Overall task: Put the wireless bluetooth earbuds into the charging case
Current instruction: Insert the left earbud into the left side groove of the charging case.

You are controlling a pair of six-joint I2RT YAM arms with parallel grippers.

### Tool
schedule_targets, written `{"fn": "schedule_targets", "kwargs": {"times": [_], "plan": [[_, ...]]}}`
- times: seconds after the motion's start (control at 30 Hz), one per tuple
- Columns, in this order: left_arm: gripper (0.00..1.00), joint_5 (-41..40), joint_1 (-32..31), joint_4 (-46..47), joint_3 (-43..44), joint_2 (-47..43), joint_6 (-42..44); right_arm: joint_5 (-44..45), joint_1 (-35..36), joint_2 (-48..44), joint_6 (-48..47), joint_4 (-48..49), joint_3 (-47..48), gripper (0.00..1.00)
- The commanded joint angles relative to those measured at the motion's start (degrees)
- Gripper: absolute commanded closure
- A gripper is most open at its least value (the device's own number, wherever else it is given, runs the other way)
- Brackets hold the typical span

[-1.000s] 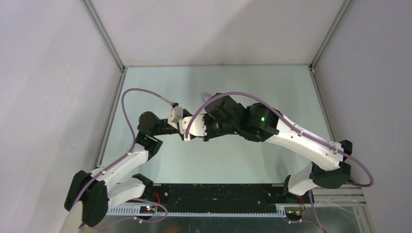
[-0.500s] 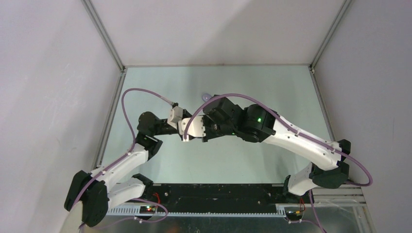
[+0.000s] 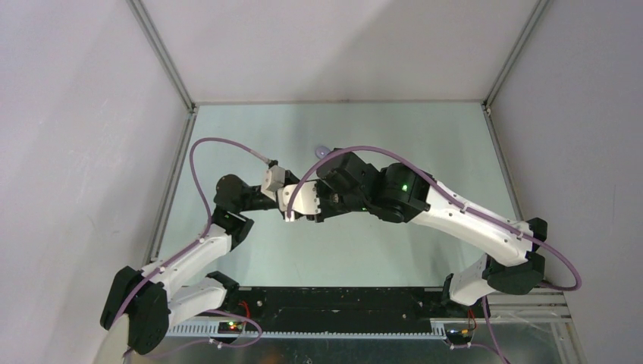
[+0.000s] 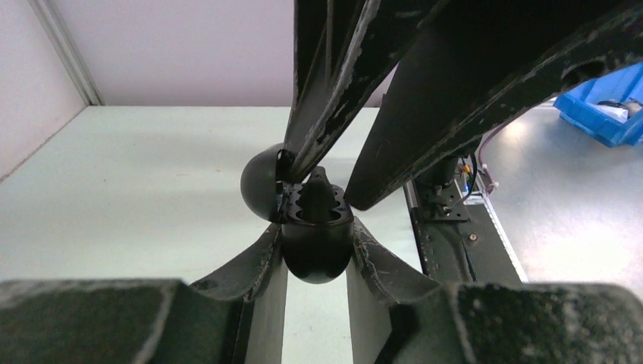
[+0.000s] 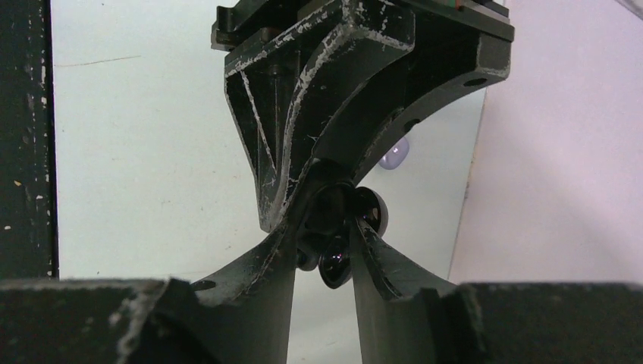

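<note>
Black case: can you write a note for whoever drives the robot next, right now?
Left end effector: shut on the open black case.
Right end effector: at the case, around a black earbud; grip unclear.
Done: that earbud is at the case's sockets.
To do: confirm it is seated; other earbuds are not visible. A small lilac thing lies on the table.

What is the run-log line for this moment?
left gripper: shut on open black charging case | right gripper: black earbud between fingers at case, grip unclear | stage: inserting
</note>
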Motion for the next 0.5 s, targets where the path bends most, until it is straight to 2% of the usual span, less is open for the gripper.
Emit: {"fn": "schedule_targets", "kwargs": {"times": [0.0, 0.3, 0.47], "plan": [[0.94, 0.58, -0.45, 4.64, 0.66, -1.49, -1.01, -1.82, 0.14, 0.25, 0.52, 0.08, 2.2, 0.63], [0.94, 0.67, -0.45, 3.91, 0.84, -1.78, -0.56, -2.49, -0.66, -2.2, 0.77, -2.57, 5.78, 0.62], [0.94, 1.05, -0.45, 3.66, 0.97, -1.48, -0.44, -10.57, -6.71, -5.53, 3.19, -3.87, 11.72, 0.63]]}}
